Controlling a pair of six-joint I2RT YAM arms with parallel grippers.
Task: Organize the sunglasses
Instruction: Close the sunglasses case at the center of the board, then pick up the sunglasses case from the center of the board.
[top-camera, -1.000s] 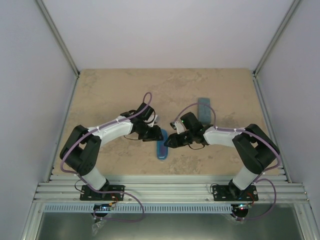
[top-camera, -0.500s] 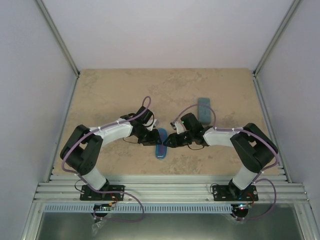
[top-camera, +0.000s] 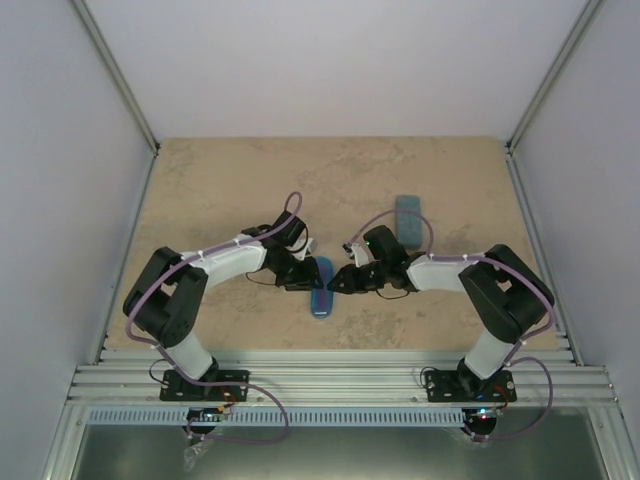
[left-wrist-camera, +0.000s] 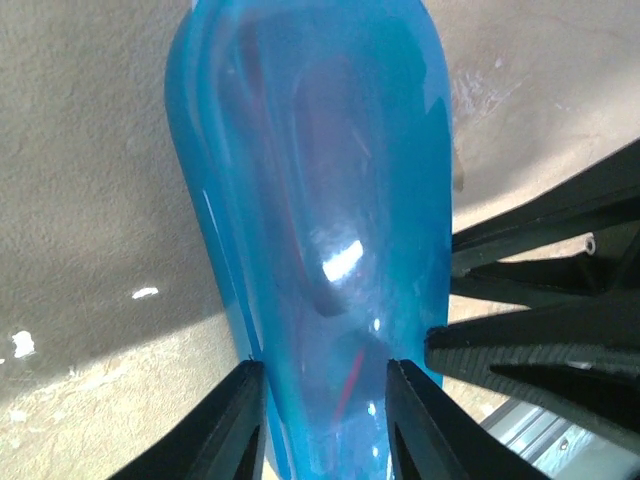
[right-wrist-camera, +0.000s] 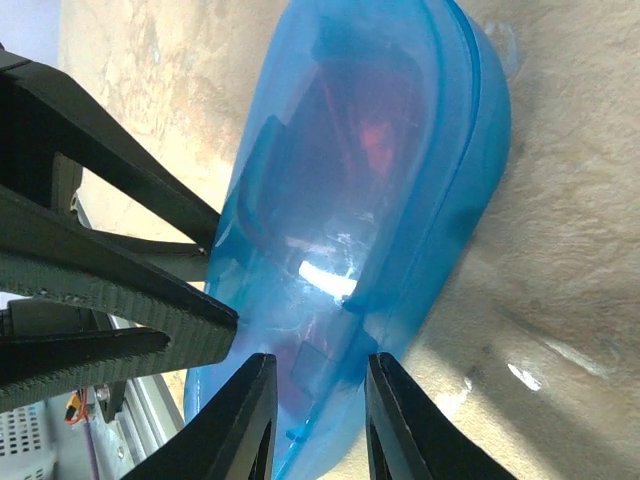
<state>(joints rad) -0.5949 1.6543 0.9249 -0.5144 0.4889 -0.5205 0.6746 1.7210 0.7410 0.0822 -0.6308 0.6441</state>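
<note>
The glossy blue oval case (top-camera: 322, 296) lies lengthwise near the table's middle. Red-orange sunglasses (right-wrist-camera: 375, 135) show dimly through its translucent lid, and also in the left wrist view (left-wrist-camera: 345, 385). My left gripper (top-camera: 304, 277) reaches in from the left; its jaws stand partly apart over the middle of the case (left-wrist-camera: 320, 200). My right gripper (top-camera: 338, 283) reaches in from the right, jaws partly apart over the case's seam (right-wrist-camera: 400, 220). Neither pair of jaws spans the case's full width. The wire-framed sunglasses are out of view.
A grey-blue rectangular case (top-camera: 408, 218) lies shut behind the right arm. The right gripper's fingers (left-wrist-camera: 540, 350) sit close beside the left gripper. The left gripper's fingers (right-wrist-camera: 100, 290) show likewise in the right wrist view. The aluminium rail (top-camera: 340, 360) borders the near edge.
Both grippers have narrowed their jaws over the blue case from either side. The case has barely moved.
</note>
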